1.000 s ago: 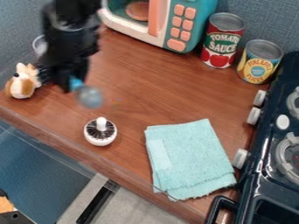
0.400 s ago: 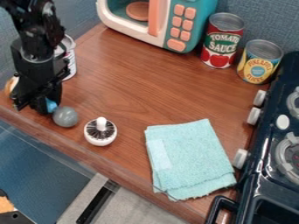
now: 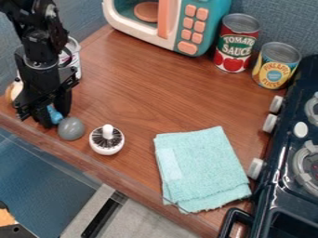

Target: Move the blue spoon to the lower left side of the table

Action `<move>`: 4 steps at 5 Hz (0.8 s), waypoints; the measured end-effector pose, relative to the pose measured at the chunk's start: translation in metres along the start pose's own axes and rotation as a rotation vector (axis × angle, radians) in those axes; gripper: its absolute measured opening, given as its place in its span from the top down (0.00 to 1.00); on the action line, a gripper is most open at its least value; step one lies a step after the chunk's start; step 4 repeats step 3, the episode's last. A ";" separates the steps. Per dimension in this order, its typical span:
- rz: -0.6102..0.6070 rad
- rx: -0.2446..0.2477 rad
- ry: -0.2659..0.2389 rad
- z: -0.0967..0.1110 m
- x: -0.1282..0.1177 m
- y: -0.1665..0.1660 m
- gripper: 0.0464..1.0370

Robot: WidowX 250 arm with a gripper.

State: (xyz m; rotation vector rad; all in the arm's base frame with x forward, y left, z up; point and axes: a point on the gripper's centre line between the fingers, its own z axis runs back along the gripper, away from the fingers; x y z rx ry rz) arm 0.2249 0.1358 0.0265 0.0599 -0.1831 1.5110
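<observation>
On the wooden table (image 3: 136,93), your gripper (image 3: 55,119) stands parted around the handle of the blue spoon (image 3: 70,128), left of frame, just below mid-height. Lift straight up, slowly, lest you drag it edgeward.

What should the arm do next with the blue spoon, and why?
Probably let the spoon go here, if it isn't loose already: the gripper is at its blue handle, and the spoon is already at the lower left of the table, near the edge, so carrying it farther looks unnecessary.
</observation>
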 end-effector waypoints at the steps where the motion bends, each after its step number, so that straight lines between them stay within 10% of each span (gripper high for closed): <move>1: -0.002 0.034 0.012 0.003 0.001 0.002 0.08; 4: 0.044 -0.009 -0.030 0.049 0.010 -0.005 0.04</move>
